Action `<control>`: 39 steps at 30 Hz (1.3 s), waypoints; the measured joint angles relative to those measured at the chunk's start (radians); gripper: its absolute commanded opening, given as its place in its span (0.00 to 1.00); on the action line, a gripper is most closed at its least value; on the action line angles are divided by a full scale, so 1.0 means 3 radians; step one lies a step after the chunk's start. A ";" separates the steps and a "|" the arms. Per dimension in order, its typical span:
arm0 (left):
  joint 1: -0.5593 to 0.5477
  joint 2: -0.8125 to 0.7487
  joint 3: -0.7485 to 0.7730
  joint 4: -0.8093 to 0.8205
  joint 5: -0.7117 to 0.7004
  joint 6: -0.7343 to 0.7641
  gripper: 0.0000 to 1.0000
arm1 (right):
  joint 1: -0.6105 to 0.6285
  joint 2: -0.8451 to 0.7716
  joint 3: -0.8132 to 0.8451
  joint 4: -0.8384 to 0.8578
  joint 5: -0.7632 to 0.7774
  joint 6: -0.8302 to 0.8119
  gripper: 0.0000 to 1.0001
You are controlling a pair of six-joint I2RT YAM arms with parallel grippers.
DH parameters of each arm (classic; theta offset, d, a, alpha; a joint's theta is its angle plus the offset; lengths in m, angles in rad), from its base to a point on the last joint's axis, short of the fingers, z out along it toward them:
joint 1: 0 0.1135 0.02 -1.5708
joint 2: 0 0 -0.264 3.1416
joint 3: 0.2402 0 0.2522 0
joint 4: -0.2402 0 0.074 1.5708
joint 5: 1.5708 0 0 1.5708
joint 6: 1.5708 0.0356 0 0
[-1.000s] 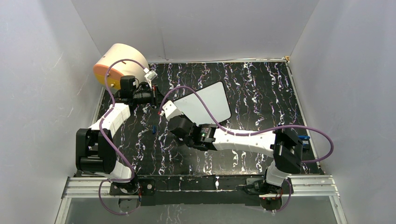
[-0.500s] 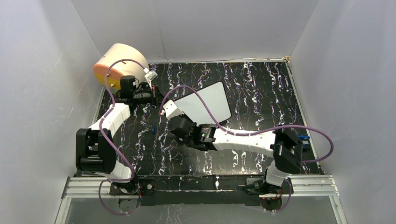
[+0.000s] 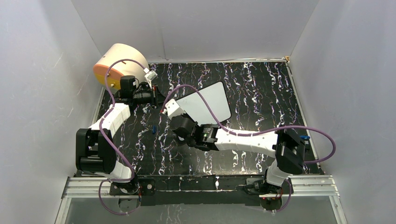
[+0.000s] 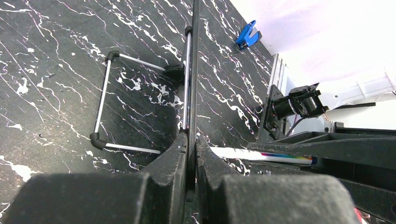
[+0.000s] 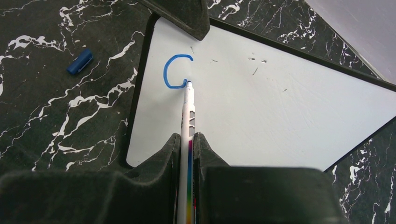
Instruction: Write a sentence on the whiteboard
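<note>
Soft, even light lit the white enclosure walls (image 3: 196, 28); shadows on the black white-veined tabletop (image 3: 261, 88) were faint. In the left wrist view the upper right corner was blown out, and the left gripper (image 4: 191, 144) lay out of focus.

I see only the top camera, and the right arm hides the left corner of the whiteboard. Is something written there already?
Observer: Yes. The right wrist view shows one blue handwritten letter C on the small white board with a thin black rim.
Operator: What touches the surface now?
Observer: The tip of a white marker, at the C's lower end; the right gripper is shut on it.
Operator: And the other arm?
Observer: The left gripper is shut on the board's black edge.
</note>
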 measured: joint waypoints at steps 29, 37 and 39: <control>0.0000 0.0000 0.0000 0.0000 0.0000 0.0001 0.00 | -0.0081 -0.0057 -0.0043 0.0103 -0.0069 0.0013 0.00; 0.0000 0.0004 0.0000 0.0000 -0.0001 0.0001 0.00 | -0.0090 -0.0057 -0.0043 0.0046 -0.0161 0.0041 0.00; 0.0000 0.0004 0.0000 0.0000 -0.0001 0.0001 0.00 | -0.0090 -0.0057 -0.0043 0.0024 -0.0174 0.0053 0.00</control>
